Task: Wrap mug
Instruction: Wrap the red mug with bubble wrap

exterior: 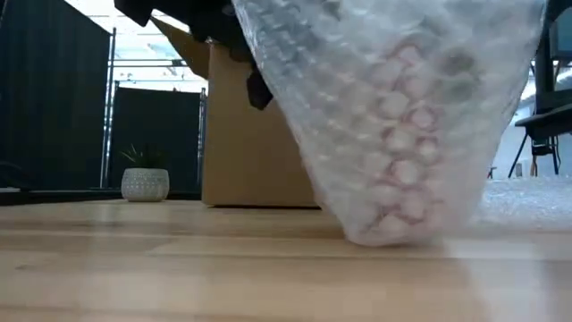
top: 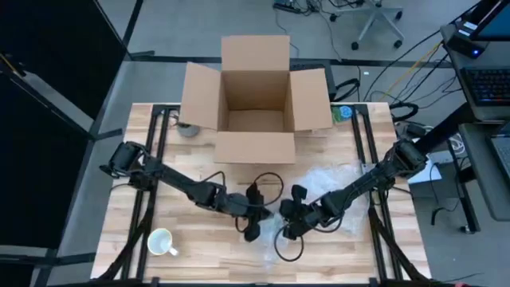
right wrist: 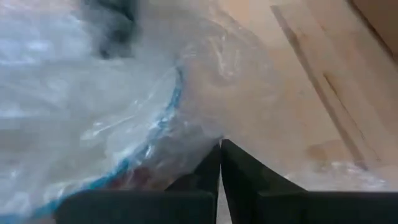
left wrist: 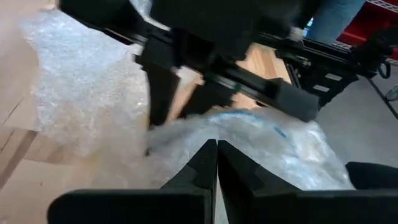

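The left gripper [left wrist: 216, 163] has its fingers [left wrist: 198, 167] clenched tip to tip on a fold of bubble wrap [left wrist: 267, 146]; the left wrist view shows the pinch, with the right arm's dark links crossing just beyond. The right gripper [right wrist: 220, 163] is likewise clenched on the wrap [right wrist: 93, 106], and its wrist view shows a blue rim line and a reddish patch through the film, which may be the wrapped thing; what it is cannot be told.

From the high view both grippers, left [top: 253, 231] and right [top: 288, 227], meet near the middle of the bench [top: 207, 263], toward its front edge, with the wrap [top: 323, 182] spreading back and to the right behind them. That view alone shows a white mug [top: 162, 241] standing apart at the front left of the bench, unwrapped and well clear of both arms.

The low view shows what the others do not: the bundle of wrap [exterior: 393, 134] hangs from above, its rounded bottom just at the bench [exterior: 179, 268] surface. It is pinkish inside.

An open box [top: 253, 104] sits at the back edge, flaps spread, and a small pot [exterior: 145, 183] with a plant stands left of it. Bare bench lies open between mug and grippers and along the left side.
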Tool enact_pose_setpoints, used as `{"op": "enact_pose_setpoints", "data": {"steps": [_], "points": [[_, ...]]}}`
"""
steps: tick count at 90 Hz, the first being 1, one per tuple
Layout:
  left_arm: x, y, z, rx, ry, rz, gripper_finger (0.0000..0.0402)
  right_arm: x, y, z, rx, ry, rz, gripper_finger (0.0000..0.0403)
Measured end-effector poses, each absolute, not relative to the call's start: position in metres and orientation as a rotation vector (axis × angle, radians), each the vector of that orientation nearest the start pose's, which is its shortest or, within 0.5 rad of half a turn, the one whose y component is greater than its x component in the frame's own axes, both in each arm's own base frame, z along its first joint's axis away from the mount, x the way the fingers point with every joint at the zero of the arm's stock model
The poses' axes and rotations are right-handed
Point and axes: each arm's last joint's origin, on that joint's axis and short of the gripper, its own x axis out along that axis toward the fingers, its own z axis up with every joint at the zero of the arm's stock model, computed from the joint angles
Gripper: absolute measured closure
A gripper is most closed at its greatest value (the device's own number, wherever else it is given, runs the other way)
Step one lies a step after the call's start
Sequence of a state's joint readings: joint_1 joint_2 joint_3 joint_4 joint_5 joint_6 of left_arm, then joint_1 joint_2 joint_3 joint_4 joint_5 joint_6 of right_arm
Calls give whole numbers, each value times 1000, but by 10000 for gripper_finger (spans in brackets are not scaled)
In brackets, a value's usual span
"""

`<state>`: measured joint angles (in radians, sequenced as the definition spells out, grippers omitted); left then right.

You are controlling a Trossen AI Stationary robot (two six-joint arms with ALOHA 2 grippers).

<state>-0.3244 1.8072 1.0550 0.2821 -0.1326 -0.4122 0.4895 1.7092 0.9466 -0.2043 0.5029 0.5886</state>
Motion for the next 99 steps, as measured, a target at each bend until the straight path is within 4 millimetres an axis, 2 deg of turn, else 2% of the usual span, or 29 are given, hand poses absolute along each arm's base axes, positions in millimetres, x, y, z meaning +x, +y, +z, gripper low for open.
{"op": "enact_pose_setpoints", "data": {"steps": [22,38,58,67,78,92,99], "points": [[369,-120,193,-293,491,-92,402,297,136,168,-8,784,-292,403],[368,-121,192,-286,495,-96,402,290,137,193,26,766,-256,403],[368,-121,192,-284,501,-95,402,266,137,223,124,809,-194,403],[368,-121,192,-285,502,-94,402,260,143,239,202,758,-122,403],[368,-121,192,-286,501,-94,402,271,152,251,239,604,-32,403],[368,-121,192,-287,501,-94,402,296,157,239,199,565,20,403],[368,-121,192,-287,501,-93,402,309,160,240,159,562,21,403]]}}
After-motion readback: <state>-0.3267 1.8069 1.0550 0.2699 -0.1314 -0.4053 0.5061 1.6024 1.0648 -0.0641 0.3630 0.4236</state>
